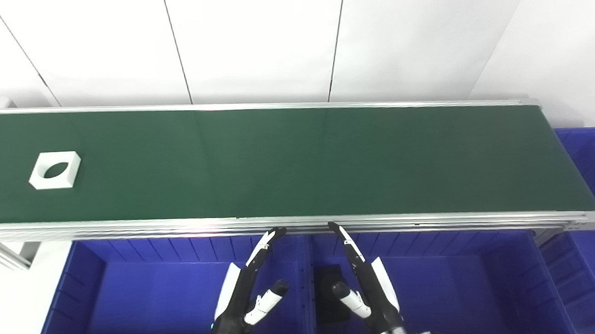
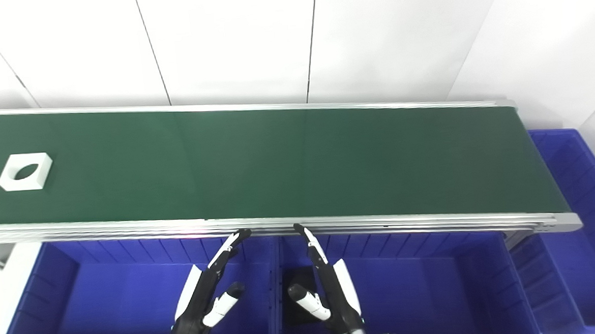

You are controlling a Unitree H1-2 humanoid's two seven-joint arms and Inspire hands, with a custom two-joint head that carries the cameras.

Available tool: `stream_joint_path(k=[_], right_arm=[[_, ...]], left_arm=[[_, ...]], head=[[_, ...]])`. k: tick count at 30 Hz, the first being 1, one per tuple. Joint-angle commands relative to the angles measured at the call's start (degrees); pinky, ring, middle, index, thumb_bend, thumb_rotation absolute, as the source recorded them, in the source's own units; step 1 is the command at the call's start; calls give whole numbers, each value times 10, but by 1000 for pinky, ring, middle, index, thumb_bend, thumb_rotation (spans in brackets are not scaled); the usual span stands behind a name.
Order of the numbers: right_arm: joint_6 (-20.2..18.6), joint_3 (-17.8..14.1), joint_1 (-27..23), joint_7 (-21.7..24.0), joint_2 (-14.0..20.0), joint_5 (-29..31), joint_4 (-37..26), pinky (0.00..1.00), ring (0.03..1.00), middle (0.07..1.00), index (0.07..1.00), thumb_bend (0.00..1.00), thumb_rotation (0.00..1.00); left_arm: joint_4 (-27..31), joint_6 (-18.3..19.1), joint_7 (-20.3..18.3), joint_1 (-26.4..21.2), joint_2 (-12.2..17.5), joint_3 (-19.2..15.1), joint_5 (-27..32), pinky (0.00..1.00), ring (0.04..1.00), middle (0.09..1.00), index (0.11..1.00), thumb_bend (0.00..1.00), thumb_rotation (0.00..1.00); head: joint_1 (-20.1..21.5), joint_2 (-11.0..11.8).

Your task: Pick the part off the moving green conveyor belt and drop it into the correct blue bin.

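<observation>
A white square part with a round hole (image 1: 55,170) lies on the green conveyor belt (image 1: 297,162) at its far left; it also shows in the right eye view (image 2: 25,172). My left hand (image 1: 245,292) is open and empty, held over the left blue bin (image 1: 131,298) just below the belt's near rail. My right hand (image 1: 367,283) is open and empty over the right blue bin (image 1: 461,285). Both hands are far to the right of the part.
A black flat piece (image 1: 329,295) lies in the right bin near its left wall. A third blue bin (image 1: 593,172) stands past the belt's right end. The belt's aluminium near rail (image 1: 300,225) runs just above my fingertips. White wall panels stand behind.
</observation>
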State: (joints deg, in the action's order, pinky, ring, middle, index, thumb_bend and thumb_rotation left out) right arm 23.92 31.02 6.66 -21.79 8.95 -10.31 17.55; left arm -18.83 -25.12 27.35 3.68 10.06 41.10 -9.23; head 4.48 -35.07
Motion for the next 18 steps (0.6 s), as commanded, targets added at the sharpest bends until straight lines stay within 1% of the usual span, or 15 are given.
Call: stream_joint_path(k=[1,7,13,18], right_arm=[[30,0,-7,-1,-3,0,-14,1000,993,973,959,931,1000],[30,0,-7,0,-2,1,-14,996,993,974,957,934,1000],[30,2,-7,0,-1,1,-13,1000,996,976,955,937,1000],[30,1,-6,0,-2,-1,-13,998,996,976,958,943,1000]], left_arm=[[14,-18,7,-8,1,-3,-5,920,953,958,892,755,1000],[18,-18,5,-7,2,-2,-5,926,958,962,901,743,1000],[17,-18,4,-7,0,-1,-1,944,962,965,941,766,1000],[19,-18,-8,-5,-1,-5,7,957,971,973,964,780,1000]], head=[[0,0],[0,0],[-1,0],[-1,0]])
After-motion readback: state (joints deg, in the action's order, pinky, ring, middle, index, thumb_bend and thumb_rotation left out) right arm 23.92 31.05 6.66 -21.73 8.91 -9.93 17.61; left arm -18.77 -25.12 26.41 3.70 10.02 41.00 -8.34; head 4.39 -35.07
